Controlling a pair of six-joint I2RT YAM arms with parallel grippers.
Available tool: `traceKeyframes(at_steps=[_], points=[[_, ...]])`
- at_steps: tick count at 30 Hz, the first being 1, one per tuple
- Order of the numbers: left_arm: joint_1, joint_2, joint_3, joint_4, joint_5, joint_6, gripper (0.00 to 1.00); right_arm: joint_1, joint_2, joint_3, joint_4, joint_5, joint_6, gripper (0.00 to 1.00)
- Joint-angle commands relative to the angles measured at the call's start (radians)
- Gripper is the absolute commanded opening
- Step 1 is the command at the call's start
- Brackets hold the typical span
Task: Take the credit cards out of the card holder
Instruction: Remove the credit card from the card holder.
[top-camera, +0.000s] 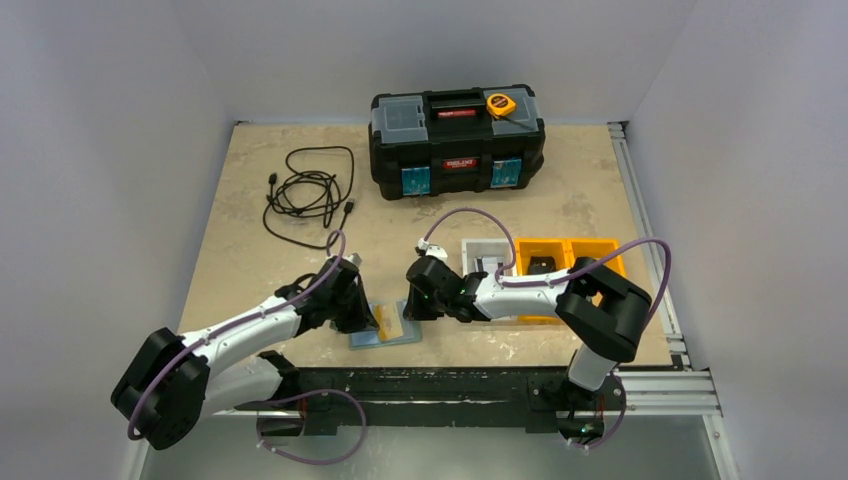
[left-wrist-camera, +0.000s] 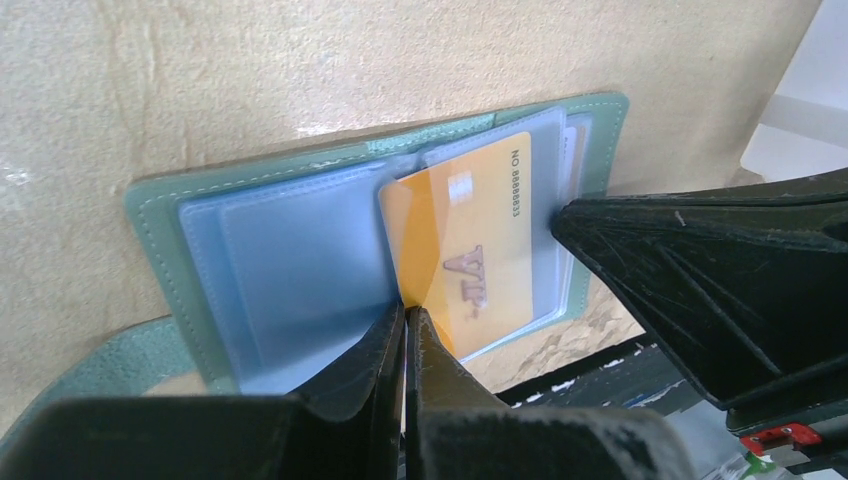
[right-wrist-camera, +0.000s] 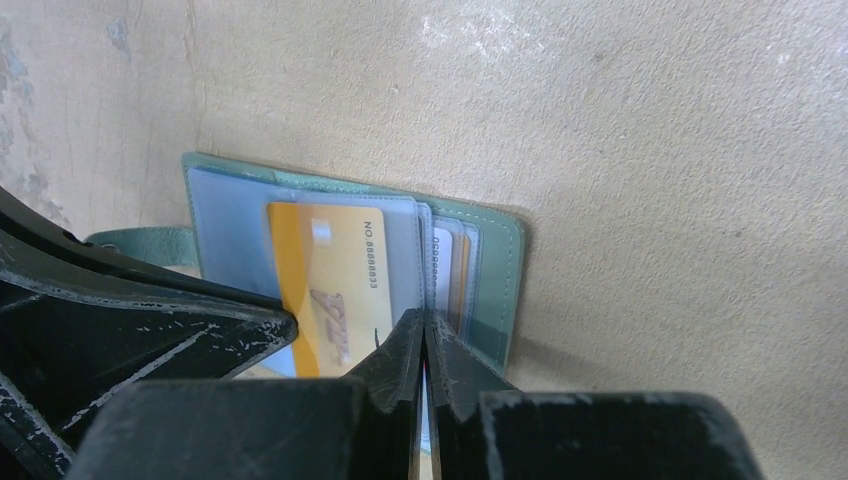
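The card holder (top-camera: 392, 337) lies open near the table's front edge, teal with pale blue pockets (left-wrist-camera: 290, 270). A tan-orange credit card (left-wrist-camera: 480, 230) marked VIP sticks partway out of a pocket toward the holder's fold. My left gripper (left-wrist-camera: 405, 312) is shut on that card's near corner. From the other side, my right gripper (right-wrist-camera: 425, 318) is shut on the edge of a clear pocket leaf of the card holder (right-wrist-camera: 500, 260), beside the orange card (right-wrist-camera: 330, 260). Further card edges (right-wrist-camera: 445, 270) show in the pockets behind that leaf. The two grippers (top-camera: 368, 318) (top-camera: 410, 305) face each other over the holder.
A black toolbox (top-camera: 457, 140) with a yellow tape measure (top-camera: 501, 104) on it stands at the back. A coiled black cable (top-camera: 305, 195) lies at the back left. A white bin (top-camera: 485, 258) and orange bins (top-camera: 565, 255) sit behind the right arm. The table's front edge (top-camera: 450, 372) is close.
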Motion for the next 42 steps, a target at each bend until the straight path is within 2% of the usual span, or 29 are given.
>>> traceKeyframes(at_steps=[1,17,19,23,31,42], points=[[0.007,-0.017,0.034,-0.085,-0.056,0.048,0.00,-0.009,0.082,-0.079,-0.194,0.048,-0.026,0.00],[0.018,-0.141,0.069,-0.203,-0.088,0.063,0.00,-0.011,0.058,-0.071,-0.182,0.041,-0.036,0.00],[0.018,-0.153,0.060,-0.170,-0.057,0.063,0.00,-0.011,0.062,-0.062,-0.180,0.036,-0.042,0.00],[0.021,-0.119,0.034,-0.087,0.009,0.043,0.11,-0.011,0.071,-0.048,-0.182,0.032,-0.048,0.00],[0.023,-0.021,-0.012,0.029,0.053,0.017,0.24,-0.011,0.068,-0.043,-0.184,0.032,-0.056,0.00],[0.032,0.019,-0.052,0.135,0.099,-0.034,0.23,-0.011,0.074,-0.042,-0.181,0.026,-0.060,0.00]])
